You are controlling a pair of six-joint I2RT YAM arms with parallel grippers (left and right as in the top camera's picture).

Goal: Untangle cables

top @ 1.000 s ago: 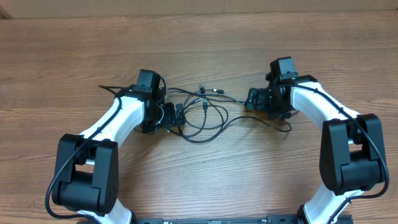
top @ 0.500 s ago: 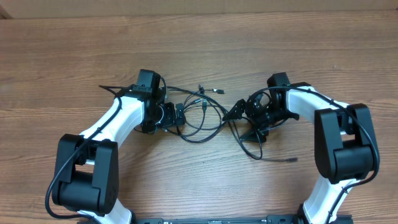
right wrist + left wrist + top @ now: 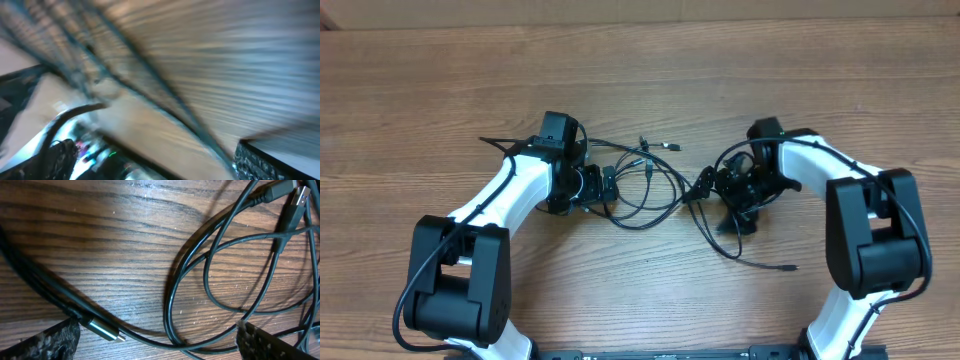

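Observation:
The cables (image 3: 650,182) are thin black cords lying in loose overlapping loops on the wood between the two arms. One strand trails to the lower right and ends in a plug (image 3: 788,268). My left gripper (image 3: 610,188) rests at the left edge of the bunch. In the left wrist view it (image 3: 160,347) is open, with loops and a silver-tipped plug (image 3: 102,330) lying between its fingers (image 3: 50,342). Two more plugs (image 3: 295,195) lie farther ahead. My right gripper (image 3: 712,205) sits at the right edge of the bunch, tilted. Its own view is blurred; the fingers (image 3: 270,160) stand wide apart with a cord crossing between them.
The wooden table (image 3: 440,90) carries nothing else. The edge of a pale wall or board (image 3: 640,10) runs along the far side. The white arm links (image 3: 500,195) reach in from the near edge on both sides.
My right gripper has swung down and left into the right side of the bunch and rolled over. One strand's end has been pulled out toward the lower right. The left arm has not moved.

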